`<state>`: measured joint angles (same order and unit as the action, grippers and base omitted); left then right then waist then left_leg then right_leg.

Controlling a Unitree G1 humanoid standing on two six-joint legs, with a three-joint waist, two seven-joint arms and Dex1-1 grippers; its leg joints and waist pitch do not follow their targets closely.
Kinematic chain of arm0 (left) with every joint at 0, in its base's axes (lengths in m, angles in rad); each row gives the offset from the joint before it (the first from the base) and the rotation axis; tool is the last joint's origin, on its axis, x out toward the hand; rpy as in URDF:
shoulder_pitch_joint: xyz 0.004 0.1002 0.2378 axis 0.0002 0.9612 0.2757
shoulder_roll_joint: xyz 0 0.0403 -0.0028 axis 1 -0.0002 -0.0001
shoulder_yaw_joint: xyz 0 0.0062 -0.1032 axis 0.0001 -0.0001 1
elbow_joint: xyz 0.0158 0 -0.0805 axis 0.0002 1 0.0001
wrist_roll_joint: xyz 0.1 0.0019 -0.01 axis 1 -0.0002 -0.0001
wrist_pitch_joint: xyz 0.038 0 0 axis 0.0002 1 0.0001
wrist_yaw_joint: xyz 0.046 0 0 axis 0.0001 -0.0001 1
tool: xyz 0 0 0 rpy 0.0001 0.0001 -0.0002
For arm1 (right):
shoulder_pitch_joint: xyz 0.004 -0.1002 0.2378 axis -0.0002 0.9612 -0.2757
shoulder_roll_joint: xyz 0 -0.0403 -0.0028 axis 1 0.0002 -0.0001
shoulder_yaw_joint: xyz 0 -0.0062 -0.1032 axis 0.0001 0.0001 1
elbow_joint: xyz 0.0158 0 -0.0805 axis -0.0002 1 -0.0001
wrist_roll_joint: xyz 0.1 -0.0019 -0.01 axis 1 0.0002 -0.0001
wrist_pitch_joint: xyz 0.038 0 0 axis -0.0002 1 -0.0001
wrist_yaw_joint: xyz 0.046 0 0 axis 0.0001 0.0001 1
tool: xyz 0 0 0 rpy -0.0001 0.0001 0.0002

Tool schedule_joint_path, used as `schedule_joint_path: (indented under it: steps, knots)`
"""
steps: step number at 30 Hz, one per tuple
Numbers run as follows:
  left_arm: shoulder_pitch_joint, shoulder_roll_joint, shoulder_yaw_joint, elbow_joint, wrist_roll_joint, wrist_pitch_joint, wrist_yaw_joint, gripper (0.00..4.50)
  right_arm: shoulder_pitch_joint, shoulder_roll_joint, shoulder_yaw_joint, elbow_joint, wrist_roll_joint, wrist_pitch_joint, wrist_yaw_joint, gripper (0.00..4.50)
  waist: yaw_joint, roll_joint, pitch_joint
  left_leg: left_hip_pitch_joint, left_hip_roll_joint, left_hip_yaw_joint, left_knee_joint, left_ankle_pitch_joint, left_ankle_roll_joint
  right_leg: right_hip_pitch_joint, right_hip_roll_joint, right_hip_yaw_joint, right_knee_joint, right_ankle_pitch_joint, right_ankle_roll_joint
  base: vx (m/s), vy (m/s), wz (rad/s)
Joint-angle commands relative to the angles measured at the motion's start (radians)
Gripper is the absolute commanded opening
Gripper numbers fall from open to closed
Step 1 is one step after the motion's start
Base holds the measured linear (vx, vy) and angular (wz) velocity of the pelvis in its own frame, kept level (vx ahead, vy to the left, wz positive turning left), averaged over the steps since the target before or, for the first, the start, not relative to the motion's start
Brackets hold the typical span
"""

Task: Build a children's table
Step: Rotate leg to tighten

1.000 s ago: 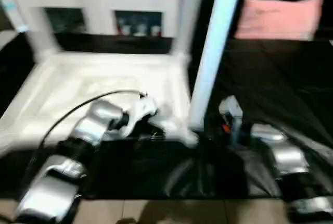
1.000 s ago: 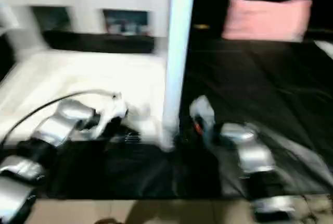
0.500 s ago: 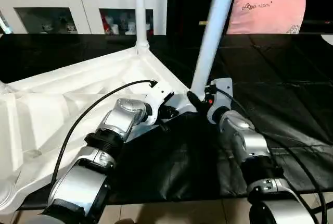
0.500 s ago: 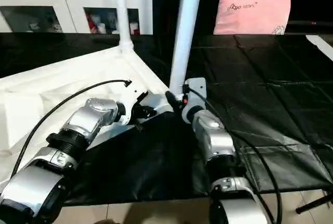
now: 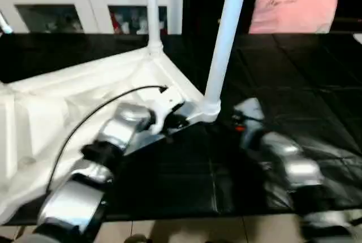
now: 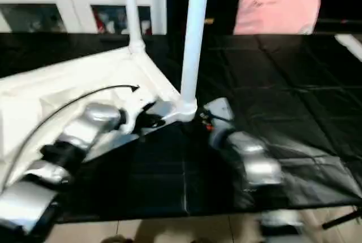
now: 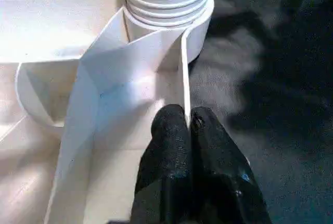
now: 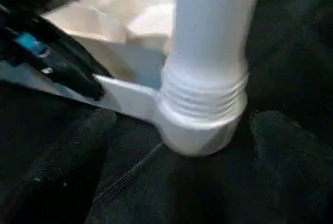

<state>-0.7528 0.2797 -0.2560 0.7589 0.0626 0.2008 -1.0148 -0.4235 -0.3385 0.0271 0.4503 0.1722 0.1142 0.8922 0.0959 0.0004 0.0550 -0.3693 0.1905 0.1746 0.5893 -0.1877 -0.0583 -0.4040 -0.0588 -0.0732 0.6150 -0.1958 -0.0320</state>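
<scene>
Two white tapered plastic legs stand socketed in the upturned white ribbed plastic tabletop; left gripper pinches its rim steady, right gripper gapes around the near leg's base.

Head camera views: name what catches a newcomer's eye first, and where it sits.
A white tabletop lies ribbed side up on the black sheet, with two white legs standing upright in its corner sockets: the near leg and the far leg. The left gripper pinches the tabletop's rim beside the near leg, and a pink pillow sits behind.
</scene>
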Motion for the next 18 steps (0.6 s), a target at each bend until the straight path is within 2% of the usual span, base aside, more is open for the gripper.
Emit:
schedule_joint_path:
  steps: [1, 4, 6, 9, 10, 11, 12, 18]
  knots:
    - [0.004, 0.015, -0.041, -0.044, -0.012, -0.067, -0.117, 0.0, -0.001, -0.039, 0.015, -0.036, 0.03, -0.007, 0.113, 4.4, 0.008, -0.008, -0.07, 0.007, 0.043, -0.01, -0.054, -0.084, 0.119, 0.071, -0.092, 0.053, -0.062, -0.002, -0.239, 0.0, 0.0, 0.0]
    - [0.018, 0.047, -0.068, -0.065, -0.019, -0.099, -0.216, 0.0, -0.01, -0.091, 0.03, -0.049, 0.053, 0.001, 0.211, 4.4, 0.017, -0.006, -0.07, 0.011, 0.051, -0.01, -0.056, -0.1, 0.1, 0.066, -0.092, 0.053, -0.063, -0.049, -0.239, 0.0, 0.0, 0.0]
    - [0.026, 0.075, -0.09, -0.076, -0.018, -0.114, -0.283, 0.0, -0.021, -0.131, 0.048, -0.059, 0.067, 0.021, 0.297, 4.4, 0.027, -0.004, -0.07, 0.012, 0.051, -0.009, -0.055, -0.096, 0.098, 0.063, -0.091, 0.053, -0.06, -0.039, -0.245, 0.0, 0.0, 0.0]
    - [0.028, 0.088, -0.102, -0.077, -0.013, -0.134, -0.316, 0.0, -0.027, -0.149, 0.063, -0.06, 0.064, 0.019, 0.337, 4.4, 0.038, -0.007, -0.071, 0.012, 0.05, -0.008, -0.053, -0.094, 0.097, 0.062, -0.092, 0.053, -0.058, -0.042, -0.238, 0.0, 0.0, 0.0]
    - [0.029, 0.098, -0.112, -0.079, -0.011, -0.148, -0.345, 0.0, -0.034, -0.16, 0.08, -0.056, 0.049, 0.002, 0.358, 4.4, 0.044, -0.007, -0.07, 0.012, 0.049, -0.008, -0.053, -0.099, 0.09, 0.061, -0.095, 0.054, -0.061, -0.069, -0.228, 0.0, 0.0, 0.0]
    - [0.028, 0.112, -0.128, -0.078, -0.002, -0.168, -0.382, 0.0, -0.046, -0.177, 0.119, -0.04, 0.009, -0.03, 0.391, 4.4, 0.045, -0.008, -0.07, 0.011, 0.049, -0.008, -0.053, -0.1, 0.087, 0.062, -0.095, 0.054, -0.061, -0.076, -0.226, 0.0, 0.0, 0.0]
    - [0.026, 0.116, -0.134, -0.076, 0.003, -0.179, -0.391, 0.0, -0.051, -0.18, 0.135, -0.031, -0.009, -0.044, 0.398, 4.4, 0.045, -0.007, -0.07, 0.01, 0.049, -0.009, -0.054, -0.101, 0.08, 0.061, -0.094, 0.053, -0.061, -0.085, -0.221, 0.0, 0.0, 0.0]
    - [0.03, 0.132, -0.152, -0.096, -0.002, -0.201, -0.453, 0.0, -0.072, -0.167, 0.173, -0.003, -0.022, -0.069, 0.446, 4.4, 0.047, -0.008, -0.073, 0.01, 0.05, -0.01, -0.053, -0.091, 0.078, 0.061, -0.093, 0.053, -0.056, -0.063, -0.226, 0.0, 0.0, 0.0]
